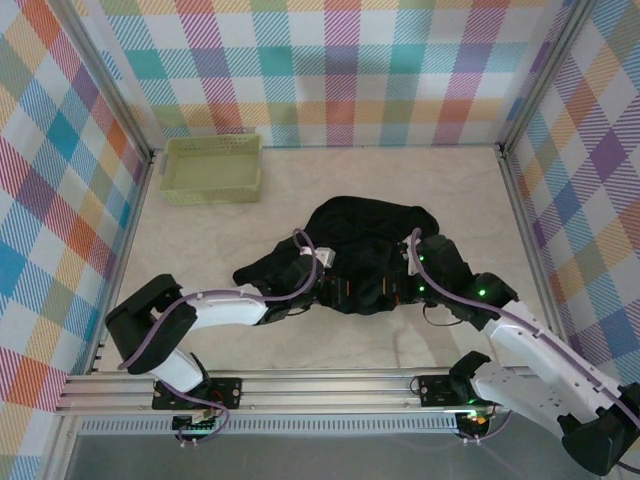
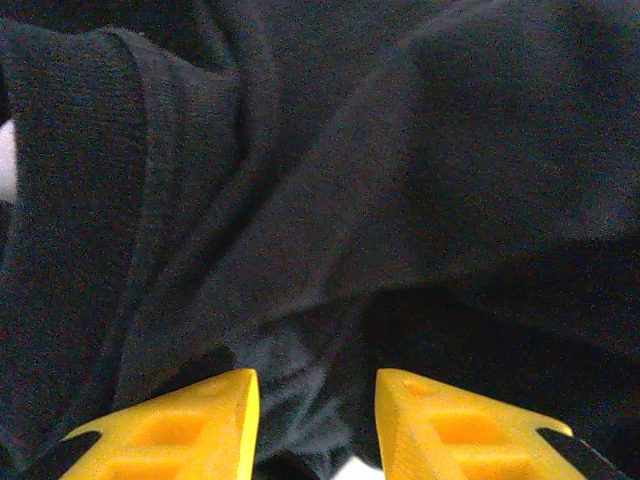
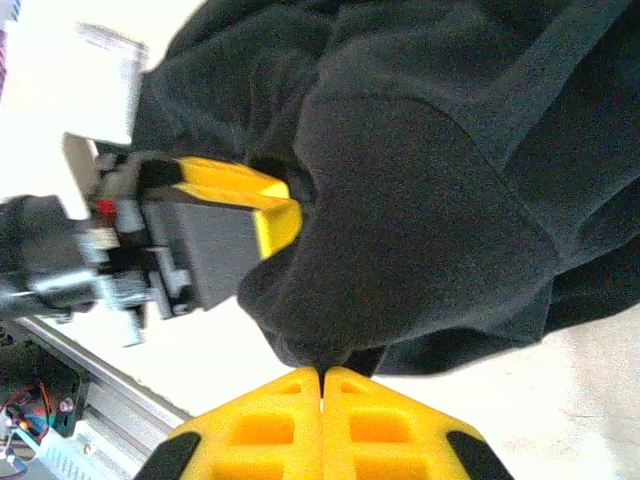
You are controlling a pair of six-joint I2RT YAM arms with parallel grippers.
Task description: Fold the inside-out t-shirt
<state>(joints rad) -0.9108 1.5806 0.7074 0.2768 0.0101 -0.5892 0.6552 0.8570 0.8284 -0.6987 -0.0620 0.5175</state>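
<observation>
The black inside-out t-shirt (image 1: 370, 235) lies crumpled in a heap at the middle of the table. Both grippers are at its near edge. My left gripper (image 1: 322, 288) is pushed into the heap from the left. In the left wrist view its yellow fingers stand apart, and the left gripper (image 2: 315, 378) is open with loose folds of the t-shirt (image 2: 400, 180) lying in the gap. My right gripper (image 3: 322, 372) is shut, pinching a point of the t-shirt (image 3: 420, 180) between its fingertips well above the table. The right wrist view also shows a yellow left finger (image 3: 245, 195) tucked against the cloth.
A pale green lattice basket (image 1: 172, 165) stands at the back left corner. Plaid walls close in the table on three sides. An aluminium rail (image 1: 300, 385) runs along the near edge, close behind both grippers.
</observation>
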